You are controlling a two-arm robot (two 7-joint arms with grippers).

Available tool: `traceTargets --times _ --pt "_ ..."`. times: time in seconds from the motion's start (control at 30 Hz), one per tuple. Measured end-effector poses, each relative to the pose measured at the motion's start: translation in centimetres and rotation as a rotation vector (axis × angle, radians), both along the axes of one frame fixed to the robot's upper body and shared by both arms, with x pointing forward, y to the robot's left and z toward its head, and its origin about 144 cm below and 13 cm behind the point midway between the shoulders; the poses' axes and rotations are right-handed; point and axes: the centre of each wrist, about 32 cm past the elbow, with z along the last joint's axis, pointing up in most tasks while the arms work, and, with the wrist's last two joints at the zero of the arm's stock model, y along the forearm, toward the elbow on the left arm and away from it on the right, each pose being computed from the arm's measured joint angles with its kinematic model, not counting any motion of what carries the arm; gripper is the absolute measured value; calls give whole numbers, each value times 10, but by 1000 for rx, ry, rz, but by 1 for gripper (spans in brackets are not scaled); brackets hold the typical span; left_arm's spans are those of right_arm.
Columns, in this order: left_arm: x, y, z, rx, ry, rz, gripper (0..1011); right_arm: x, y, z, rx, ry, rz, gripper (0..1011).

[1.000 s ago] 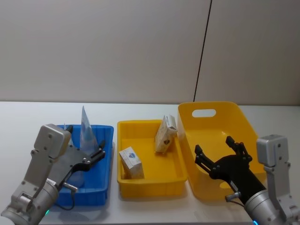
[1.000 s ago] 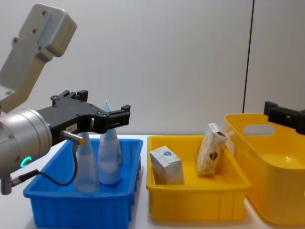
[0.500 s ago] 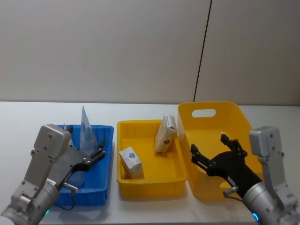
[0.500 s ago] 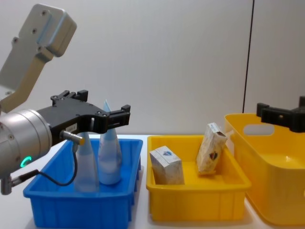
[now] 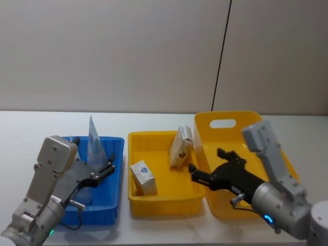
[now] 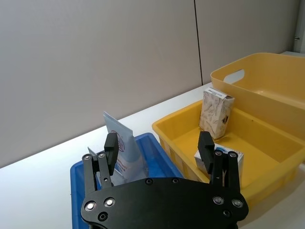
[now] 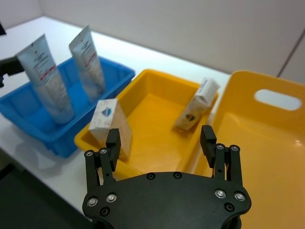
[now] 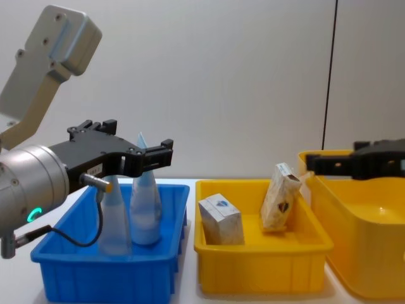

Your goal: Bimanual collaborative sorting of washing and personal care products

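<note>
Left gripper (image 5: 105, 170) hangs over the blue bin (image 5: 115, 206), on the side nearest the middle tray. From the left wrist camera I read both fingers spread wide, nothing between them.

Two pale blue-white squeeze tubes stand in that blue bin, cap ends down, crimped ends up. The taller tube (image 5: 94, 139) stands toward the back, just past the left fingertips. The nearer tube (image 8: 115, 221) stands beside it, partly behind the gripper body in the head view. I cannot tell whether the fingers touch either tube.

Right gripper (image 5: 207, 163) is well above the wall shared by the small yellow tray (image 5: 164, 202) and the large yellow bin (image 5: 259, 119). Its fingertips point toward the tray. The right wrist camera shows the jaws wide apart and empty.

Two cartons sit in the small yellow tray:
- The white-grey carton with the blue mark (image 5: 143, 177) stands near the front left corner, a little tilted.
- The cream carton with the dark mark (image 5: 180, 146) is at the back right. It leans with its top toward the large bin, and I cannot tell whether it touches the wall.

The cartons are well apart from each other. The right fingertips are near the cream carton, not touching it.

All three containers sit side by side on the white table (image 5: 31, 128), blue on my left, large yellow on my right.
</note>
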Motion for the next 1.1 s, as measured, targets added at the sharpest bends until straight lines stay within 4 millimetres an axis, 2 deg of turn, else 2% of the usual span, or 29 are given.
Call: traceTargets --times 0.27,0.47,0.7,1.1 --pt "0 0 0 0 0 0 1001 26 14 0 -29 92 91 1002" --pt "0 0 0 0 0 0 1001 45 33 -9 -30 152 142 1002" --pt "0 0 0 0 0 0 1001 56 53 -18 -44 182 160 1002" --pt "0 0 0 0 0 0 1002 56 81 -25 -125 165 108 1002"
